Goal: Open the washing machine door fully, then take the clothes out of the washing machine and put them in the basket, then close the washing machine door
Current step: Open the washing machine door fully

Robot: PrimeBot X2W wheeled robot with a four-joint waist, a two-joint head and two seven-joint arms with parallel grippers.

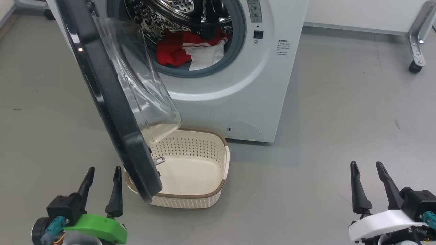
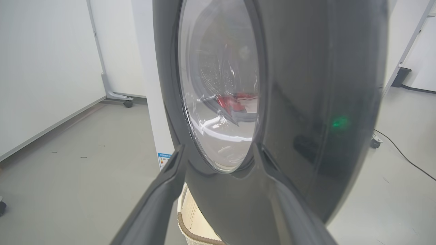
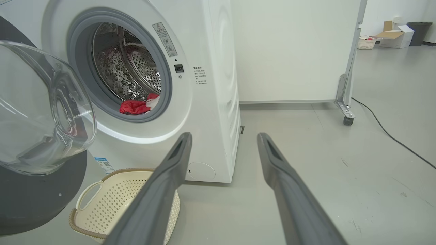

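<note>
Door (image 1: 109, 109) stood part-open across the frame's left, overhanging the basket's (image 1: 190, 143) left half. Approach to the drum (image 1: 184, 10), top centre, was open from the right. Floor (image 1: 323, 136) at right gave free passage.

a lab or test studio, not a home: the washing machine (image 3: 211, 51) stands free on a bare grey floor (image 3: 323, 170), backed by plain white partition panels (image 3: 289, 51) on castor wheels (image 3: 347, 120), with a loose cable (image 3: 391, 136), cardboard boxes (image 3: 395, 37) and a dark bin (image 3: 417, 32) nearby.

Both arms sit low, the left claw (image 1: 104, 177) and right claw (image 1: 367, 172) spread wide, fingers pointing up, holding nothing.
</note>
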